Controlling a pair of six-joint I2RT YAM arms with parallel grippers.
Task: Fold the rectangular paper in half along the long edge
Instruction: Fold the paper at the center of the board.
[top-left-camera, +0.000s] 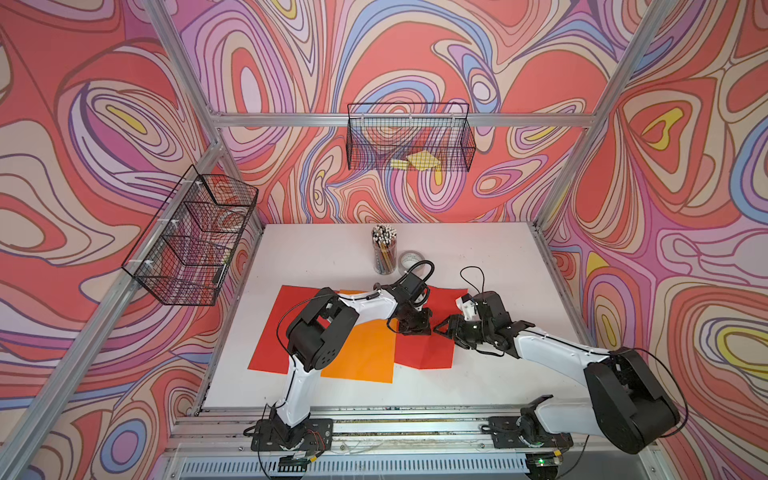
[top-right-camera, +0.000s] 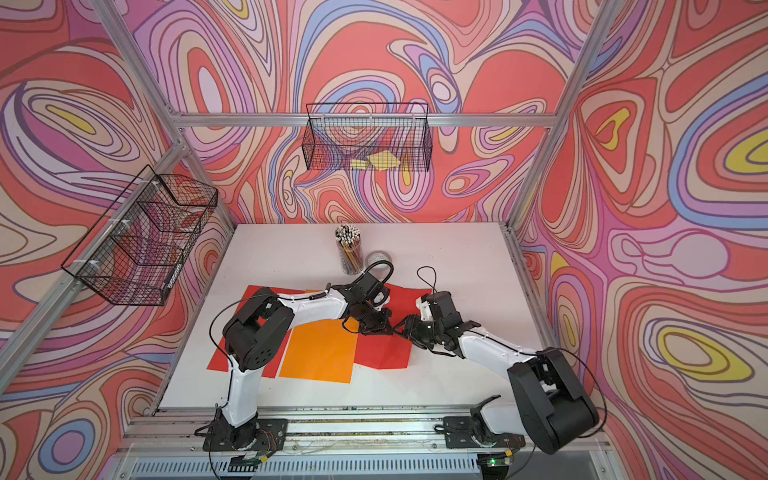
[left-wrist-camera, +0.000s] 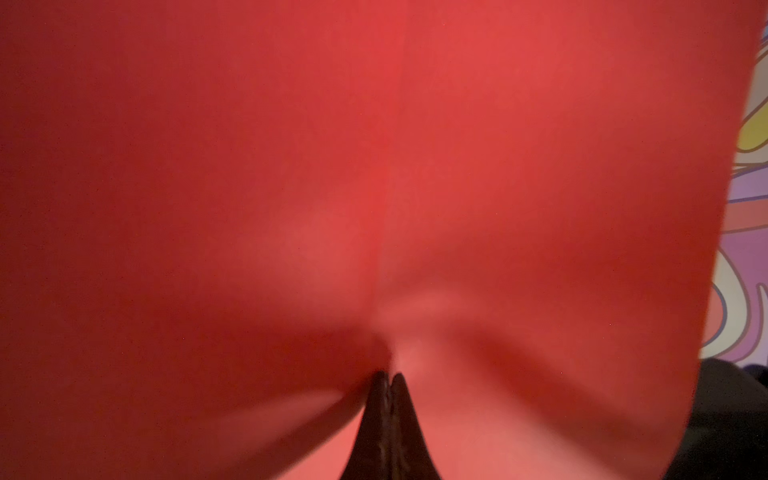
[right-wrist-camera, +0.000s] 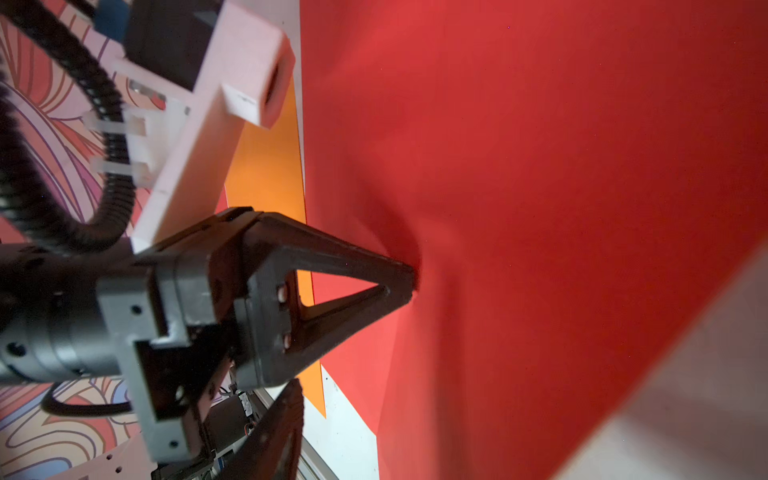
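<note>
In both top views a red rectangular paper lies right of centre on the white table, with a faint crease down its middle. My left gripper is shut with its tips together on a pucker in this sheet, and the paper buckles around them; the same gripper appears in the right wrist view. My right gripper hovers open at the sheet's right edge, close to the left tips. One of its fingers shows beside the paper; the other is hidden behind the red sheet.
An orange paper and another red paper lie overlapping to the left, under the left arm. A cup of pencils and a tape roll stand behind. Wire baskets hang on the back wall and left wall.
</note>
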